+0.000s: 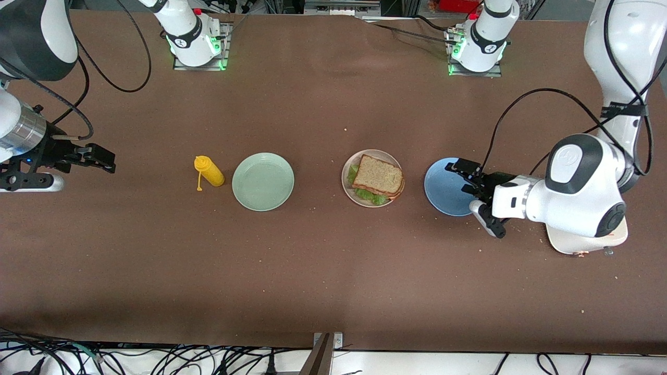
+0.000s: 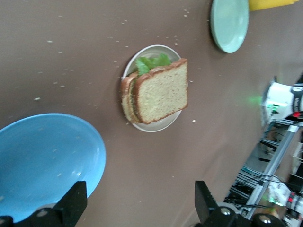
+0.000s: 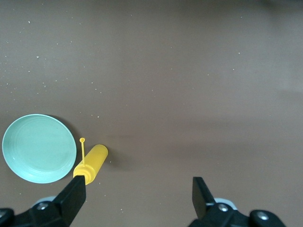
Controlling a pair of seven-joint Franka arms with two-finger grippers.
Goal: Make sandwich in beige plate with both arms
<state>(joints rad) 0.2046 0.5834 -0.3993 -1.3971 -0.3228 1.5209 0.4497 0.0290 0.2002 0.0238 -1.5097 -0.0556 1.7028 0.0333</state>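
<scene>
front view of the brown table (image 1: pixel 333 271), both arm bases along the top edge. the sandwich (image 1: pixel 379 178) lies assembled on the beige plate (image 1: pixel 348 179), near the middle of the table: a square slice of speckled brown bread on top, ruffled green lettuce (image 1: pixel 367 196) showing at the plate edge nearer the front camera and toward the right arm's end. in the left wrist view the sandwich (image 2: pixel 158 92) shows two stacked slices with lettuce (image 2: pixel 152 62) between them, resting on the beige plate (image 2: pixel 163 124); the lower slice is only partly seen, so its exact alignment is uncertain.

a blue plate (image 1: pixel 442 188) sits beside the beige plate, toward the left arm's end. the left gripper (image 1: pixel 482 200) hangs over the edge of this blue plate (image 2: pixel 47 161), fingers spread wide with nothing between them; its fingertips (image 2: pixel 75 201) frame the lower border of the left wrist view.

a mint-green plate (image 1: pixel 263 182) lies beside the beige plate toward the right arm's end, with a yellow squeeze bottle (image 1: pixel 209 171) on its side just beside it, cap tethered loose. the right gripper (image 1: pixel 96 158) waits at the right arm's end of the table, well apart from the bottle, jaws apart and holding nothing; its wrist view shows the bottle (image 3: pixel 91 163) and mint-green plate (image 3: pixel 39 148) past its fingertips (image 3: pixel 73 198).
</scene>
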